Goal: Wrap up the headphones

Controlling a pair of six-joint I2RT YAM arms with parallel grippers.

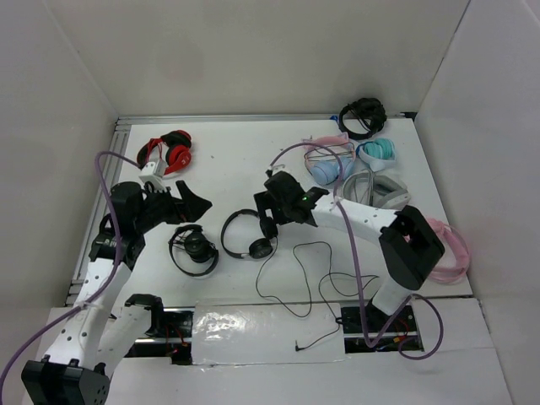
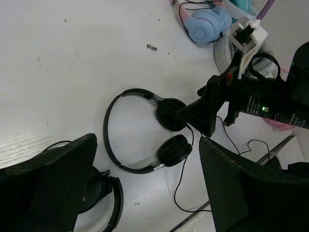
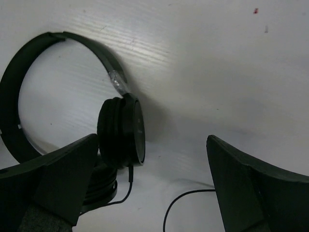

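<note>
The headphones (image 1: 243, 236) lie flat on the white table, thin headband to the left, two round earcups to the right. Their thin cable (image 1: 314, 278) loops toward the near edge and ends in a jack (image 1: 297, 346). My right gripper (image 1: 272, 213) is open, low over the upper earcup; in the right wrist view (image 3: 154, 193) that earcup (image 3: 123, 131) stands just inside the left finger. My left gripper (image 1: 181, 211) is open and empty, to the left of the headband. In the left wrist view (image 2: 154, 193) the headphones (image 2: 133, 133) lie ahead of the fingers.
A compact black pair (image 1: 192, 251) lies just left of the headphones, under my left gripper. A red-and-black pair (image 1: 166, 152) is at the back left. Blue, pink, white and black headphones (image 1: 354, 160) are piled at the back right. A plastic sheet (image 1: 253, 333) covers the near edge.
</note>
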